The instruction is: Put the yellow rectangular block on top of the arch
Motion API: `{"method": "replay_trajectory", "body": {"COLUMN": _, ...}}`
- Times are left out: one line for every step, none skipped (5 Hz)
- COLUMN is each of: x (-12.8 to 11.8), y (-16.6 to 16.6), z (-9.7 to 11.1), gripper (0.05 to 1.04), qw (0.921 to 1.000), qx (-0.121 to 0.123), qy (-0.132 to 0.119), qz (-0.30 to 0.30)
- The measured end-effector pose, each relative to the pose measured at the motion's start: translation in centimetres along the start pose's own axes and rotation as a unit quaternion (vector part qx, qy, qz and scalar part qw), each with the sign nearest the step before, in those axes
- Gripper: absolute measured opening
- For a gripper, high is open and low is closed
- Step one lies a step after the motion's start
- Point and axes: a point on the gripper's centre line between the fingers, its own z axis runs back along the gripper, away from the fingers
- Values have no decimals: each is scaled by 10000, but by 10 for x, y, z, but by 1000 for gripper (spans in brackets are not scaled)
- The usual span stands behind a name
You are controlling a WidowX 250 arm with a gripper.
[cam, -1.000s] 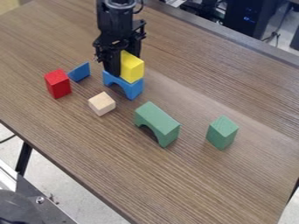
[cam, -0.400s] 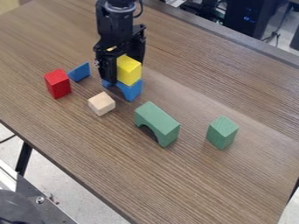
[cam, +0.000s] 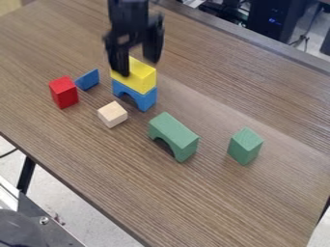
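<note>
On the brown wood-grain worktop (cam: 226, 193), with my black two-finger gripper (cam: 136, 67) spread above, the solid blue arch (cam: 147, 99) carries the smooth yellow rectangular block (cam: 143, 80). I judge that block light and stiff; I'd regrip it gently across its long sides.

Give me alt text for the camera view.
A yellow rectangular block rests on a blue arch under a black robot gripper with open jaws. A red cube, pale wooden cube and green arch share the brown table.
</note>
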Motion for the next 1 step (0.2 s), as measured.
{"method": "replay_trajectory", "body": {"x": -6, "y": -2, "z": 19, "gripper": 999, "qw": 9994, "qx": 193, "qy": -121, "qz": -271}}
